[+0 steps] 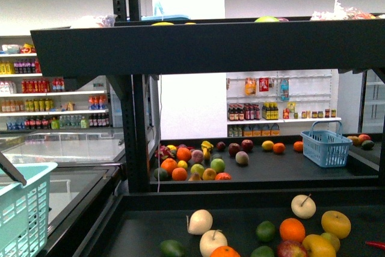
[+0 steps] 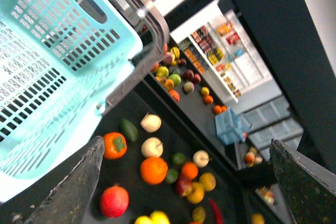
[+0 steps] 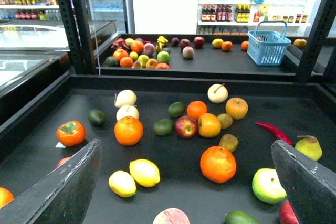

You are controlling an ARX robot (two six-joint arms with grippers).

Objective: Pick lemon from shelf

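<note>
The right gripper [image 3: 185, 148] hangs above the near deck of the shelf [image 3: 173, 156], looking down across the fruit. My fingers [image 3: 68, 187] are spread to full width and hold nothing, which I judge to be the correct pre-grasp setting for a round item. The lemon [image 3: 144, 172] lies on its side on that deck, nearer to me than the orange [image 3: 128, 130] and too near to show in the front view. A second yellow fruit [image 3: 122, 183] of similar form lies just beside it; I cannot tell whether they touch. The lemon is bright yellow, smooth, oval and tapered at the tip. The skin will likely be slippery, so closing across the short axis looks safest. The deck is flat matt black with a raised lip, which keeps loose fruit from rolling off. The neighbour may limit finger clearance on that side. A larger orange [image 3: 218, 163] and a green apple [image 3: 269, 185] lie well apart from the lemon. The left gripper [image 2: 187, 144] is also wide open with nothing between its rough, dark fingers. The teal basket [image 2: 47, 61], slotted plastic, sits at near left, presumably to receive the fruit; I cannot tell what supports it.
</note>
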